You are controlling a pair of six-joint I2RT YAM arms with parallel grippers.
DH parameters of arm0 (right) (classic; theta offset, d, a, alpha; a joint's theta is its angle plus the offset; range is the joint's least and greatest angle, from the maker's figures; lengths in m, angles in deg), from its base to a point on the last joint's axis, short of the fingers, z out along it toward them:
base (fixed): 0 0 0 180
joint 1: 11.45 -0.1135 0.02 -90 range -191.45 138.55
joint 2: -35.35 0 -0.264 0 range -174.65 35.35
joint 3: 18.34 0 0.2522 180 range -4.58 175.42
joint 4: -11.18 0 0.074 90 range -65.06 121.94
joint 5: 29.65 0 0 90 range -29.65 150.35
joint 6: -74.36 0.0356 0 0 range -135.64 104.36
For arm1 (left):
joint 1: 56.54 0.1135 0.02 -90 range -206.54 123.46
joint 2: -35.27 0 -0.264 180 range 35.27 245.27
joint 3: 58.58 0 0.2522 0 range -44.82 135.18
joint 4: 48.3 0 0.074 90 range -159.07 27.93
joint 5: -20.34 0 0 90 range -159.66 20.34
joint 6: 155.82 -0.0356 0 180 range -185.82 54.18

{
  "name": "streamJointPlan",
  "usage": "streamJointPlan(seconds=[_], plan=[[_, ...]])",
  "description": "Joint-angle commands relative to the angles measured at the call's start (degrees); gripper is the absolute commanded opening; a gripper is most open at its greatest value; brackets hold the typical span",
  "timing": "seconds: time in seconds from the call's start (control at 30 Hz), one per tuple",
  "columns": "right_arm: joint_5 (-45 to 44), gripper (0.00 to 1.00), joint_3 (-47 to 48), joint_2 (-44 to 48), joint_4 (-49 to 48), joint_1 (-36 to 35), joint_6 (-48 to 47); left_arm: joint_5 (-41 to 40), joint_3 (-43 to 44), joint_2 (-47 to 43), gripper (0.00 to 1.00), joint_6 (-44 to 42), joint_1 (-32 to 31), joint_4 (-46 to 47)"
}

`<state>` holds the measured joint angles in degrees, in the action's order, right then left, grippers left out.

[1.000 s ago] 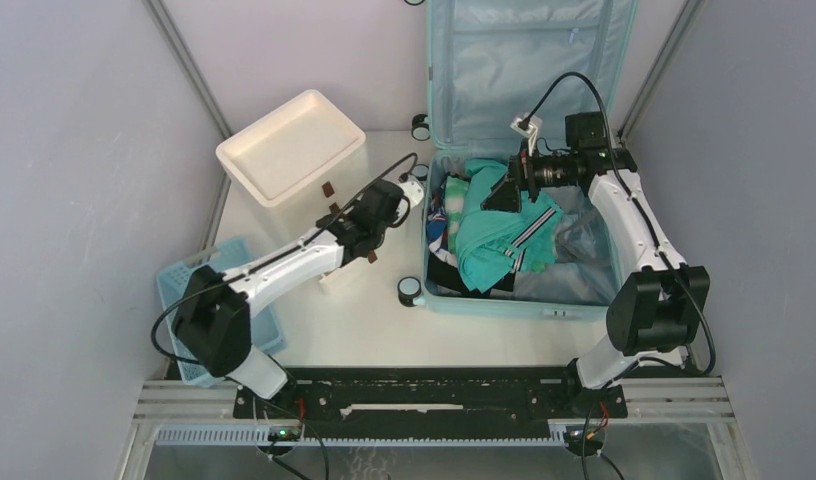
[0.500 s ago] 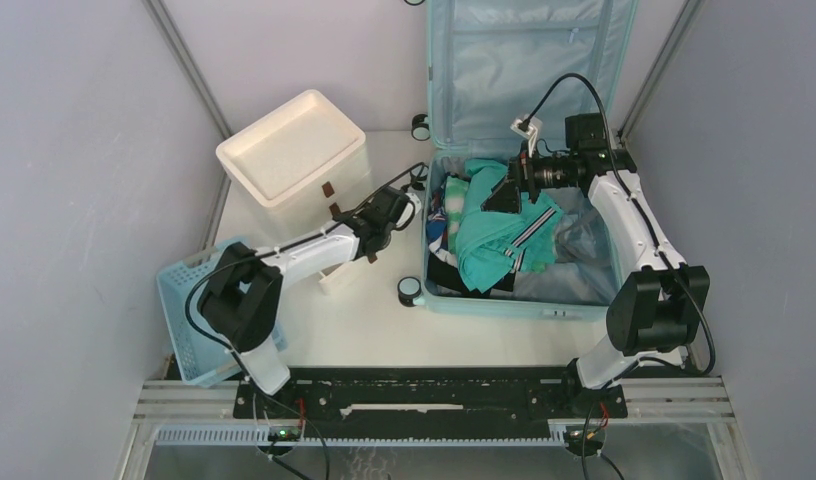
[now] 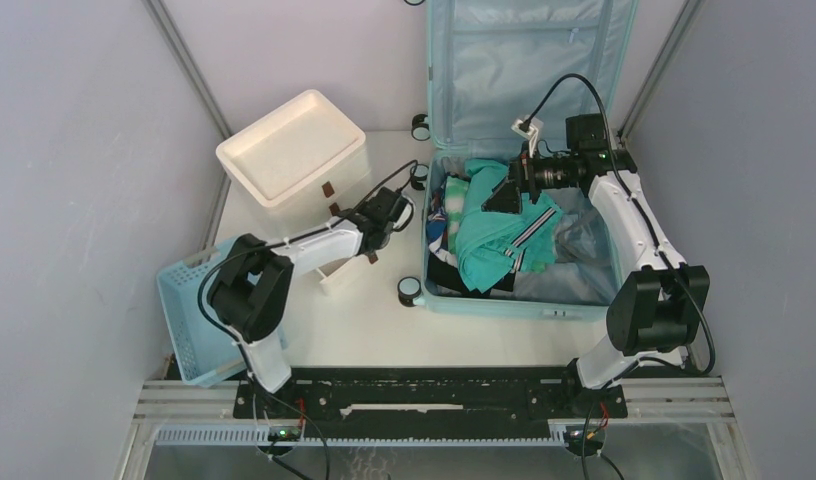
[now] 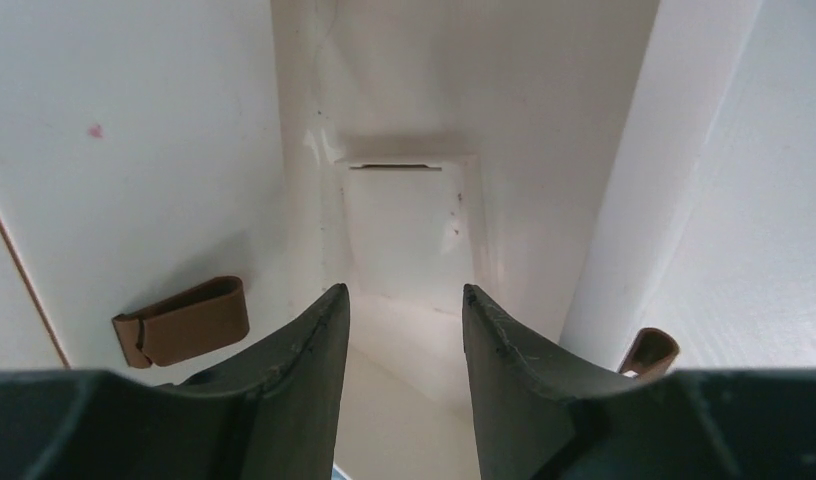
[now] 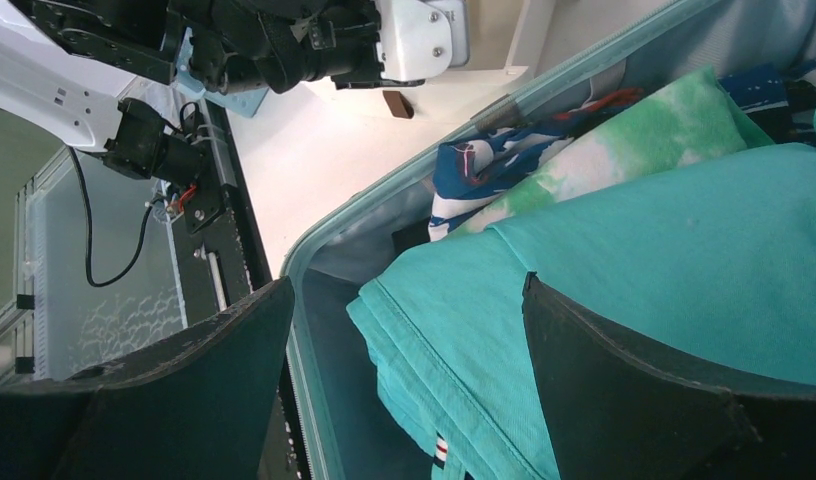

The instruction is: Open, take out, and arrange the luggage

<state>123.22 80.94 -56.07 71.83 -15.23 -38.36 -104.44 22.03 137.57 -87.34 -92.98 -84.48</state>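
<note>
Right gripper (image 5: 406, 290) hung with jaws spread wide and empty just above the teal garment (image 5: 634, 260) heaped in the luggage (image 3: 514, 305), which lay open on the right of the table, its lid propped up at the far side. Left gripper (image 4: 404, 300), fingers parted around nothing, faced the white drawer unit (image 3: 289, 150) on the left, close to a brown handle (image 4: 181, 320). A shallow pinch would likely slip off the cloth, or drag the tie-dye piece (image 5: 624, 140) out with it.
</note>
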Motion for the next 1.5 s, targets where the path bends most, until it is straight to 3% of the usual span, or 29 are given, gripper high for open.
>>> streamJointPlan(seconds=[0.0,0.17,0.53,0.73,0.87,1.2,1.47], plan=[[0.5,0.92,-0.1,0.7,-1.7,0.2,-0.9,6.2,5.2,-4.8,0.51,8.3,0.4,-4.0],[0.6,0.92,-0.2,0.8,-1.6,0.2,-1.0,12.1,6.3,-8.9,0.49,15.4,0.4,-6.9],[0.5,0.92,-0.4,0.5,-1.6,-0.1,-1.1,28.9,1.6,-12.8,0.23,24.7,0.4,-6.2],[0.2,0.92,-0.5,0.4,-1.5,-0.2,-1.3,33.6,-0.9,-10.8,0.08,27.8,0.3,-4.0],[0.0,0.92,-0.7,0.3,-1.5,-0.2,-1.4,29.9,-1.2,-8.2,0.07,26.0,0.3,-4.4],[-0.3,0.92,-1.1,0.3,-1.5,0.0,-1.8,8.8,3.8,0.6,0.01,14.6,0.8,-9.5],[-0.3,0.92,-1.2,0.4,-1.5,0.1,-1.9,4.3,7.8,3.5,0.28,9.5,6.6,-8.1]])
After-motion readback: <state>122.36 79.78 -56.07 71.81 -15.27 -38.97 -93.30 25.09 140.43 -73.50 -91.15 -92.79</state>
